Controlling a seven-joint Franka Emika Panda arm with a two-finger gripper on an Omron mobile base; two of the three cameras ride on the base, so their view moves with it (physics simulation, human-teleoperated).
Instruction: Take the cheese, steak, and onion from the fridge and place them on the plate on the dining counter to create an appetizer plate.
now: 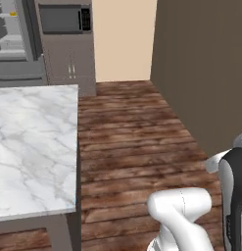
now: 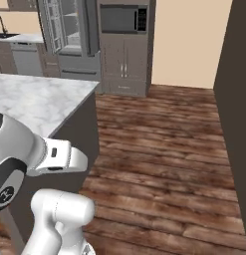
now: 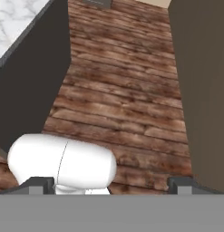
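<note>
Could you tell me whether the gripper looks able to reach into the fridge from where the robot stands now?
Probably not. The fridge stands open far across the wooden floor, beyond the dining counter, while the open gripper hangs empty near the base.

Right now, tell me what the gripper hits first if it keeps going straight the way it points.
Most likely the wooden floor: the open gripper points down along it, between the dining counter and the brown wall. Depth is unclear.
</note>
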